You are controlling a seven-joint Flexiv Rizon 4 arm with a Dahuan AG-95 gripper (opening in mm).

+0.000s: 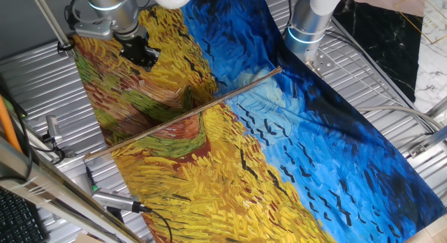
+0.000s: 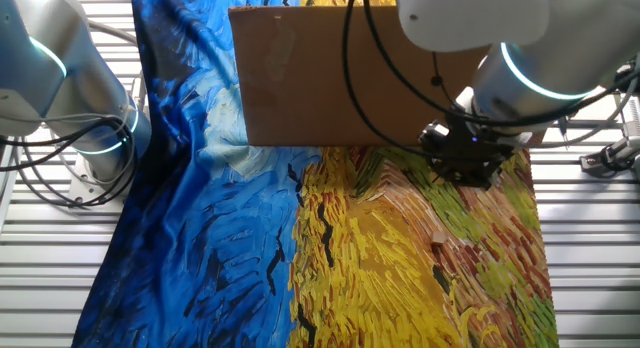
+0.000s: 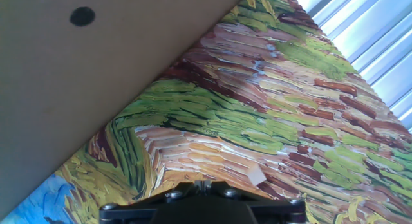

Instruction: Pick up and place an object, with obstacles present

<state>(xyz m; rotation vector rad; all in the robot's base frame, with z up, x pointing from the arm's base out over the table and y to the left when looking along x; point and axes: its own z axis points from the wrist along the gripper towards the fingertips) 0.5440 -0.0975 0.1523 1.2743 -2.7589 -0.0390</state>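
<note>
The object, a tiny pale tan block (image 3: 256, 174), lies on the painted cloth in the hand view, just to the right of my fingertips and apart from them. My gripper (image 3: 205, 183) shows only its black base and two fingertips pressed close together, shut on nothing. In one fixed view the gripper (image 1: 143, 56) hangs over the yellow part of the cloth at the far left, and a small pale spot just below it may be the block. In the other fixed view the gripper (image 2: 462, 168) hovers just in front of the cardboard board. A small pale spot (image 2: 438, 236) on the cloth below it may be the block.
An upright brown cardboard board (image 2: 330, 78) stands across the cloth. It fills the upper left of the hand view (image 3: 96, 89) and shows edge-on as a thin brown line (image 1: 181, 114) in one fixed view. A second arm's base (image 1: 307, 30) stands at the back. Metal slats (image 1: 42, 82) surround the cloth.
</note>
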